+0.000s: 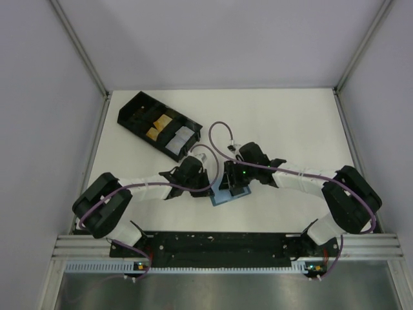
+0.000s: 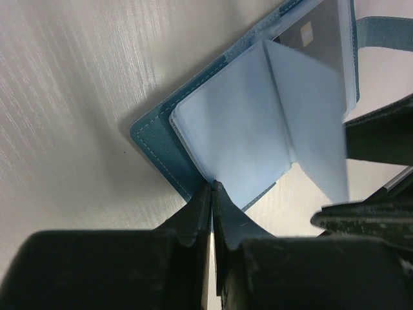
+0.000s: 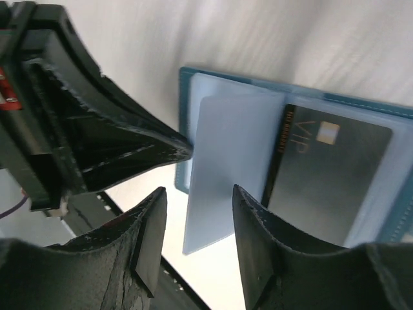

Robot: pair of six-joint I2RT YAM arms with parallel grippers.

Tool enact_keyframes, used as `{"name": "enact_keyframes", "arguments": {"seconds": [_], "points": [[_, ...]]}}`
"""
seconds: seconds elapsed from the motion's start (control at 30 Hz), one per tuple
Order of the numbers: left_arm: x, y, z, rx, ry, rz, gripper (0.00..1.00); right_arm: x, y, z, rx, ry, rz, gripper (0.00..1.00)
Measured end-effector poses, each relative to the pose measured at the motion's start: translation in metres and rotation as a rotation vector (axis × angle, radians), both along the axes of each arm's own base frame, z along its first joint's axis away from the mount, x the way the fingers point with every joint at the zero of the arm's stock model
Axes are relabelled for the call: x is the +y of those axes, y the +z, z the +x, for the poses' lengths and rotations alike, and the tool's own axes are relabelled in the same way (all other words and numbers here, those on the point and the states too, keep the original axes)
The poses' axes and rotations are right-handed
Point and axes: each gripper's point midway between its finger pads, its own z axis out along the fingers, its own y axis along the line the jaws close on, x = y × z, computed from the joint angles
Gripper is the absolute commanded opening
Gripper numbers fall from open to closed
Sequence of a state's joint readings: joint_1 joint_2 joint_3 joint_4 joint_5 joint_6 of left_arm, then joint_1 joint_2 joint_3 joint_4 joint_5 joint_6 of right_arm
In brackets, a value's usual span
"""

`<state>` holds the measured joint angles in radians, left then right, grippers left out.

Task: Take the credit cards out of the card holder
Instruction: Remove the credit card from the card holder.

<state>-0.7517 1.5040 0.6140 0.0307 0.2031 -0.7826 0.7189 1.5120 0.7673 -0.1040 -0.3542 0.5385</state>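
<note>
Card holder (image 1: 222,196): laid open on the table (image 1: 290,123) near its middle, a little ahead of the near edge; the teal cover is turned down and the paler blue panels up
Pale blue leaf (image 3: 226,161): lifted off the open holder along the fold and tilted; its loose edge is held clear of the panel beneath
Card (image 3: 332,161): dark grey, marked with a gold chip and the letters "VIP"; it is kept inside a clear pocket of the card holder, just beside the lifted leaf
Left gripper (image 2: 213,188): closed, the two fingers pressed together with only a slit between them; the tips are set on the left edge of the card holder, which appears to be pinched there
Right gripper (image 3: 197,194): parted about halfway, nothing clamped; the loose edge of the pale blue leaf is seen in the gap between the fingers
Black tray (image 1: 132,110): placed at the far left of the table, well apart from the card holder; yellowish and grey items are held in its compartments
</note>
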Motion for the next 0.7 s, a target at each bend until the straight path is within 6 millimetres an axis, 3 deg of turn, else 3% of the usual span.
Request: {"name": "enact_keyframes", "arguments": {"seconds": [0.2, 0.37, 0.53, 0.7], "points": [[0.002, 0.001, 0.0, -0.005, 0.018, -0.005, 0.07, 0.019, 0.015, -0.006, -0.006, 0.043, 0.067, 0.47], [0.014, 0.008, -0.002, -0.035, 0.075, -0.006, 0.09, 0.021, 0.015, -0.005, -0.016, 0.044, 0.066, 0.47], [0.026, 0.037, 0.006, -0.13, 0.168, -0.059, 0.11, 0.022, 0.001, -0.004, 0.008, 0.052, 0.037, 0.41], [0.032, 0.057, 0.013, -0.194, 0.229, -0.095, 0.11, 0.024, -0.016, -0.012, 0.046, 0.076, 0.011, 0.43]]}}
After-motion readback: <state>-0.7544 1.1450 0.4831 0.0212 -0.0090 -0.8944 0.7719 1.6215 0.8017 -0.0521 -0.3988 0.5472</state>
